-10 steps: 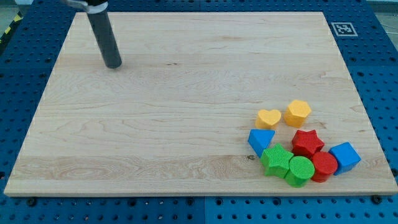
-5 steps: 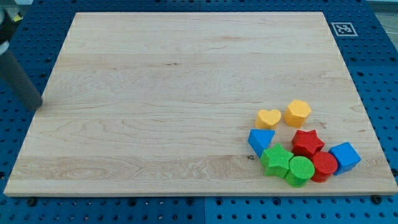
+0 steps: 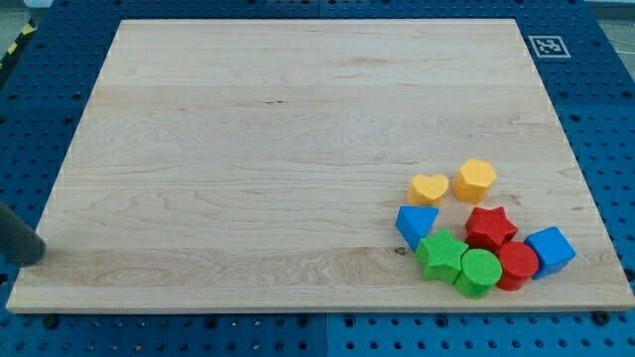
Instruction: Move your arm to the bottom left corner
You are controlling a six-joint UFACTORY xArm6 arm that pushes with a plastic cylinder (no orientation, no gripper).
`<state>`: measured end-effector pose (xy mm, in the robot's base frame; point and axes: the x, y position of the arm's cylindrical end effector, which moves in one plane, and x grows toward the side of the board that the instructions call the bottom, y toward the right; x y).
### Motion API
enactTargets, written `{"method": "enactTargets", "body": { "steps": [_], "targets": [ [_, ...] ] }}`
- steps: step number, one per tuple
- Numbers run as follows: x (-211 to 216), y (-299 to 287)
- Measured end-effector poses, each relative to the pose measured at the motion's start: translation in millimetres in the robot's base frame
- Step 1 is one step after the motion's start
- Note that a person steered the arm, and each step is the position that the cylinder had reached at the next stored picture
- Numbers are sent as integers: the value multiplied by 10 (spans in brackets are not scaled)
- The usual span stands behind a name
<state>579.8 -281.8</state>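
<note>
At the lower left of the frame, my tip [image 3: 38,254] sits just at the left edge of the counter [image 3: 248,149], a little above its bottom left corner [image 3: 22,302]. Only the last stretch of the dark rod shows; the rest runs off the frame's left side. No gripper is fitted, so nothing opens, closes or holds anything.

The corner named in the task lies just below my tip and slightly to its left, near but not yet reached, by my reading. A short slide toward the frame's bottom would seem to finish it.

All the blocks sit well apart from my tip, clustered at the lower right of the frame: a yellow heart [image 3: 429,188], a yellow hexagon [image 3: 475,179], a blue triangle [image 3: 416,224], a red star [image 3: 490,227], a green star [image 3: 441,256], a green cylinder [image 3: 479,272], a red cylinder [image 3: 516,264] and a blue cube [image 3: 550,249]. None lies between my tip and the corner.
</note>
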Motion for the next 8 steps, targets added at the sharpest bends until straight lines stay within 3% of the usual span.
{"method": "enactTargets", "body": {
  "steps": [2,8],
  "targets": [
    [383,743],
    [389,866]
  ]
}}
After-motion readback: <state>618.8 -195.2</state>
